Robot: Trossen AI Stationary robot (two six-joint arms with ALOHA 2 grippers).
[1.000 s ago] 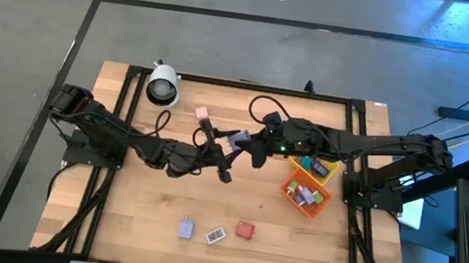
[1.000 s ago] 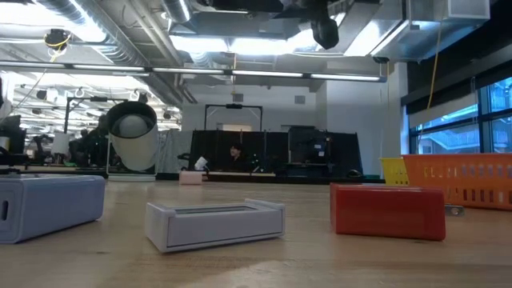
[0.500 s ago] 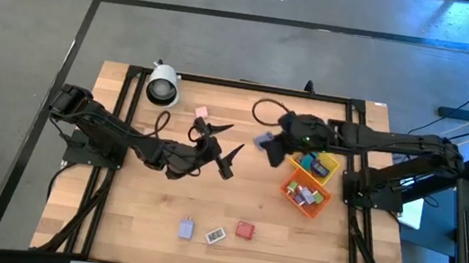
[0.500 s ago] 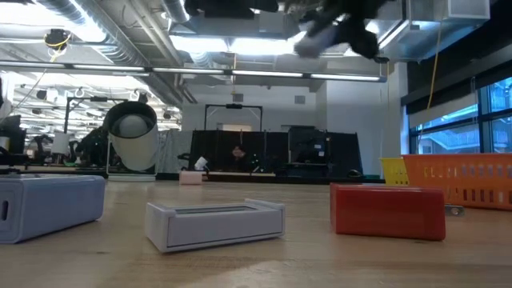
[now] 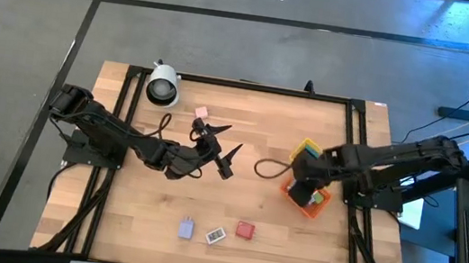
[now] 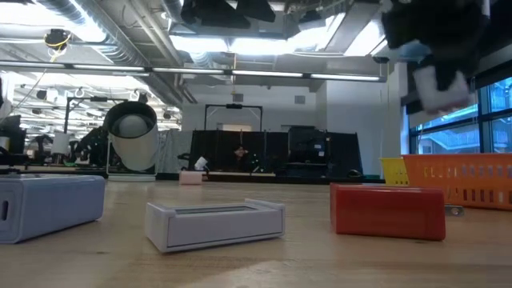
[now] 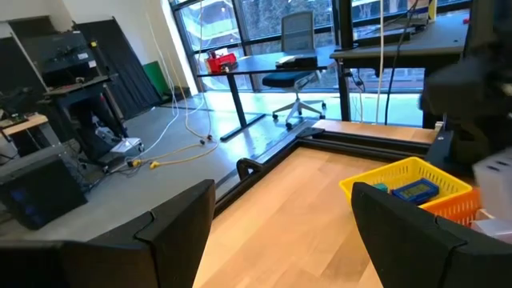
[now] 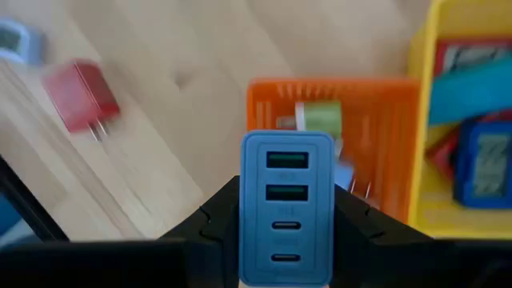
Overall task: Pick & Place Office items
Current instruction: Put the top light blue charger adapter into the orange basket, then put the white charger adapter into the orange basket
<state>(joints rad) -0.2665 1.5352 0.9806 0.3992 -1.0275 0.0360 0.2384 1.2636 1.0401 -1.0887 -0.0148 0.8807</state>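
The blue charger block [image 8: 287, 210], pinched flat-sided between the right gripper [image 8: 286, 228]'s fingers above the orange bin [image 8: 382, 144], looked rigid, light and smooth-skinned, best held across its broad faces. Four loose items lay on the table [image 5: 141, 219]: one pink [image 5: 202, 112], one lavender [image 5: 187, 228], one white [image 5: 215, 235], one red [image 5: 245, 230]. The left gripper [image 5: 221, 143] hung spread and empty mid-table.
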